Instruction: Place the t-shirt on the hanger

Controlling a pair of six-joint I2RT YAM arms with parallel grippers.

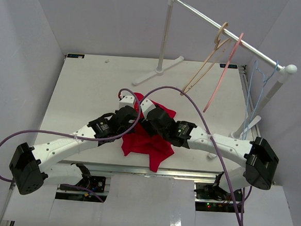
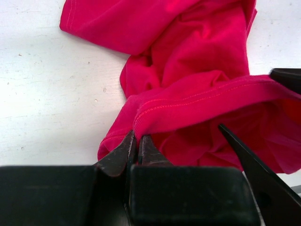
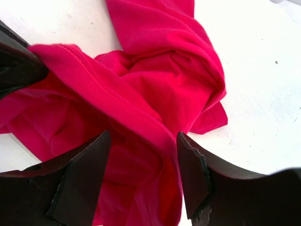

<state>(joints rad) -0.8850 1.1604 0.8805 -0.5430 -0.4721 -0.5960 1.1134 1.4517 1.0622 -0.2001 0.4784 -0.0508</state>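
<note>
Garment: t-shirt (image 1: 147, 144), crimson, crumpled on the white table (image 1: 79, 97) near its front edge, under both wrists. The body and sleeves are folded over one another, and no neck opening can be made out.

Left gripper (image 2: 136, 141): jaws pinched together on the stitched hem at its very edge, with little cloth between the tips.

Right gripper (image 3: 143, 141): jaws standing apart, astride the stretched hem band, with more bunched cloth below. Nothing is clamped.

Hanger (image 1: 250, 99): light blue and thin, hanging on the rail (image 1: 218, 24) at the far right, close to the end post. It is well apart from the shirt.

Neighbours on the rail: tan hanger (image 1: 208, 65) and pink hanger (image 1: 224, 71), both tilted towards the table.

Hazards, as judged:
- Slip. The left hold is shallow, so any lift or pull along the hem could draw the cloth out of the tips.
- Double layer. If the right jaws close where they stand, they may take front and back together, sealing the opening the hanger must enter.
- Collision. The two wrists work nearly touching, so a sideways spread begun unevenly could knock the fingers together.
- Snag. The purple cable (image 1: 192, 103) arcs close under the tan hanger and could catch it during a reach towards the rail.
- Wrong item. The pink hanger hangs near the blue one, so a loose approach might disturb it.
</note>
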